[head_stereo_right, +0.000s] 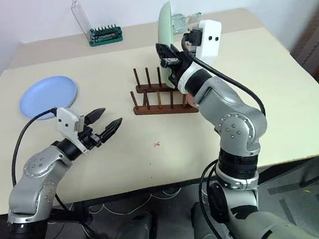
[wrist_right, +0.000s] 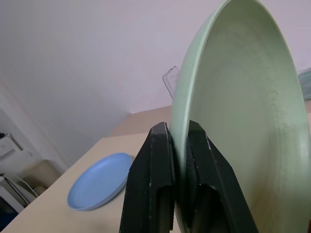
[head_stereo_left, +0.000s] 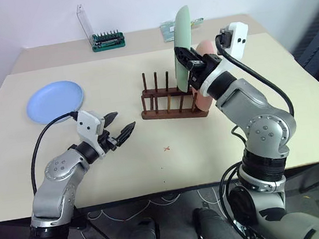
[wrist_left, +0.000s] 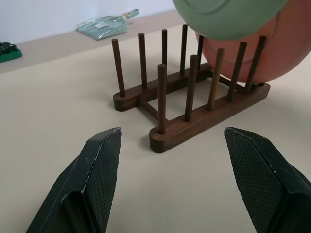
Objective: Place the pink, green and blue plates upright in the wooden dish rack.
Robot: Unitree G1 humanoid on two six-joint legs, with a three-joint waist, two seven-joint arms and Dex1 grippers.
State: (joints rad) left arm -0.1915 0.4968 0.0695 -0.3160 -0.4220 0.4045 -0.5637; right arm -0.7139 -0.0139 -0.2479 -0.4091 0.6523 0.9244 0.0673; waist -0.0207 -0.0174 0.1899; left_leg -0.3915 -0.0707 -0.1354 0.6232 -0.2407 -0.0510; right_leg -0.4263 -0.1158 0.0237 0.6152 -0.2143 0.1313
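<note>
Right end effector (wrist_right: pixel 177 160): fingers pressed together on the rim of the green plate (head_stereo_left: pixel 183 40), holding it on edge, upright, in the air above the wooden dish rack (head_stereo_left: pixel 169 103).
Left end effector (head_stereo_left: pixel 121 130): fingers spread wide apart, gripping nothing, hovering low over the surface (head_stereo_left: pixel 171 170) at about 8 o'clock from the rack, pointing toward it.
Green plate: pale mint, pinched at the side of its rim; its lowest edge hangs over the rack's pegs toward the end where the pink plate stands. Whether it touches the pegs cannot be told.
Pink plate (wrist_left: pixel 272 48): salmon colour, standing on edge at the rack's 3 o'clock end, leaning among the last pegs, partly hidden behind the right arm in the head views.
Blue plate (head_stereo_left: pixel 55 101): light blue, lying flat on the surface, well apart from the rack at roughly 9 o'clock.
Wooden dish rack: dark reddish-brown, two rails with upright pegs, near the middle of the surface; the pegs toward its 9 o'clock end are free.
Tool holder (head_stereo_left: pixel 103 38): green and black with a clear panel, at the far edge, about 11 o'clock from the rack.
</note>
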